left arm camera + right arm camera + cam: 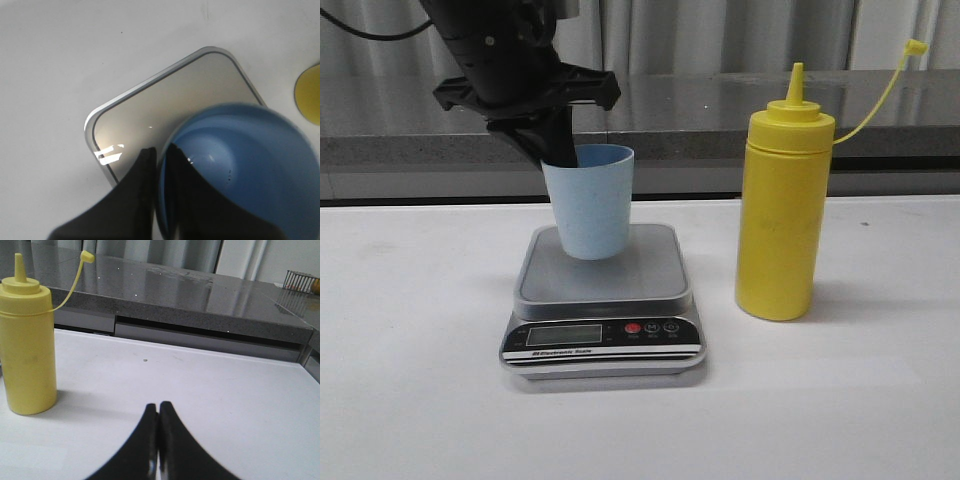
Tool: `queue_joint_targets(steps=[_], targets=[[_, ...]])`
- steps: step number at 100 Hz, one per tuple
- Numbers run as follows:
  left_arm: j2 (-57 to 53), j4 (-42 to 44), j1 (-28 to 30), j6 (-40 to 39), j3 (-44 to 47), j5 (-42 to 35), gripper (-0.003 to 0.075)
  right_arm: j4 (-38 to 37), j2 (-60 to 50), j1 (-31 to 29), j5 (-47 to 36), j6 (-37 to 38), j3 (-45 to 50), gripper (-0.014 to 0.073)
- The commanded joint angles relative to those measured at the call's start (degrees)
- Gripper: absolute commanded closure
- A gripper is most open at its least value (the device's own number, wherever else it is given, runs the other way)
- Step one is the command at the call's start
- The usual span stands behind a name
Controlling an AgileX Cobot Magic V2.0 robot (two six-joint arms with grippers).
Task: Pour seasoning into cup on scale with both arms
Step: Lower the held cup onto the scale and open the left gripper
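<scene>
Left gripper [558, 148] pinching cup [588, 203] rim, one finger inside; cup on scale [603, 290], frame centre. Right gripper [158, 412] shut, empty. Seasoning bottle [26, 345] upright at frame left, well apart, so right arm's job I guess

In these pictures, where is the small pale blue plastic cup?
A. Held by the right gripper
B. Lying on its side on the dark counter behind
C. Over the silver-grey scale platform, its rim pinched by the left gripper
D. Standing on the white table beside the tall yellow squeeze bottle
C: the left gripper pinches the rim of the small pale blue plastic cup, one finger inside and one outside, over the silver-grey scale platform.
</scene>
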Motion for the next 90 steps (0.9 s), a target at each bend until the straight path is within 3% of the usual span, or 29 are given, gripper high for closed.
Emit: queue_joint_targets(steps=[1, 62, 74, 90], targets=[[-2.55, -0.58, -0.52, 0.2, -1.93, -2.5, 0.0738, -0.5, -0.99, -0.41, -4.71, 0.0, 0.04, 0.066], [-1.91, -0.49, -0.52, 0.48, -1.93, -2.07, 0.0727, -0.5, -0.99, -0.41, -4.71, 0.0, 0.04, 0.066], [-1.91, -0.49, -0.52, 1.5, -1.93, -1.76, 0.0638, -0.5, -0.99, -0.41, -4.71, 0.0, 0.04, 0.066], [-1.91, -0.49, -0.52, 1.5, -1.93, -1.23, 0.0433, -0.5, -0.99, -0.41, -4.71, 0.0, 0.04, 0.066]])
